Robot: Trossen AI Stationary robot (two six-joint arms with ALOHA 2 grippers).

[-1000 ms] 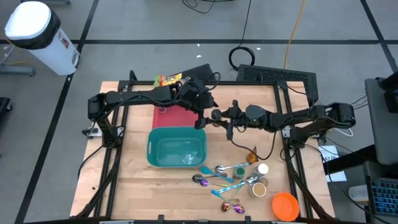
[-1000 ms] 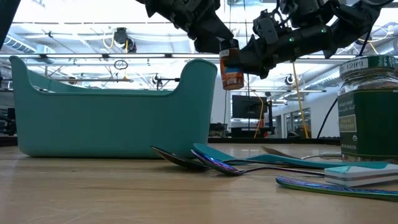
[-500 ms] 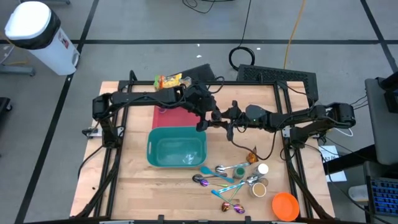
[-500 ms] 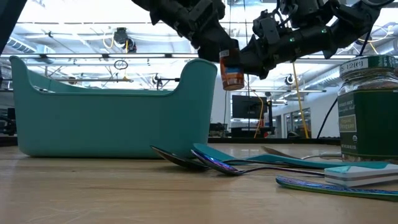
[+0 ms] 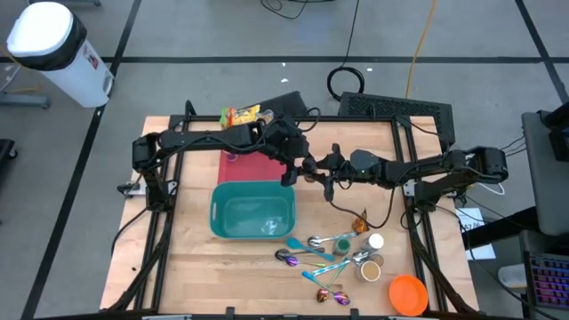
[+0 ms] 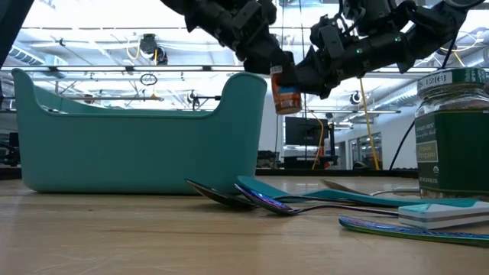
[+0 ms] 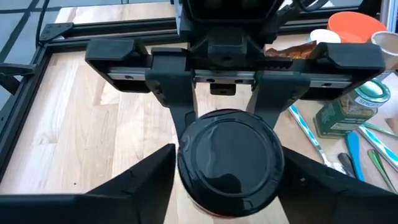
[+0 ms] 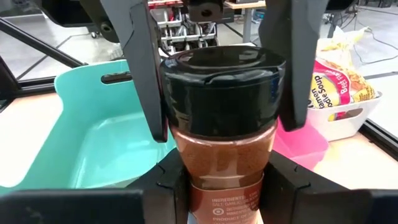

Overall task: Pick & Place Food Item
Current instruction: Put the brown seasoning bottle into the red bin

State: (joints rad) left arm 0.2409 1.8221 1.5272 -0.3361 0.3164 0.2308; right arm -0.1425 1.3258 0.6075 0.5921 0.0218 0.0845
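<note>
Both arms meet mid-air above the bench [image 5: 187,267], just past the teal bin [image 5: 252,212]. The right gripper [image 6: 306,76] has its fingers clamped on the spice jar [image 6: 286,90]. The left gripper [image 6: 269,59] fingers, fully spread a second ago, now flank the jar's black lid, partly narrowed

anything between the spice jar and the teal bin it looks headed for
Nothing visible. The spice jar hangs in the air just past the teal bin's right end, right gripper shut on its body, left gripper around its black lid. Only the bin's wall lies between.
</note>
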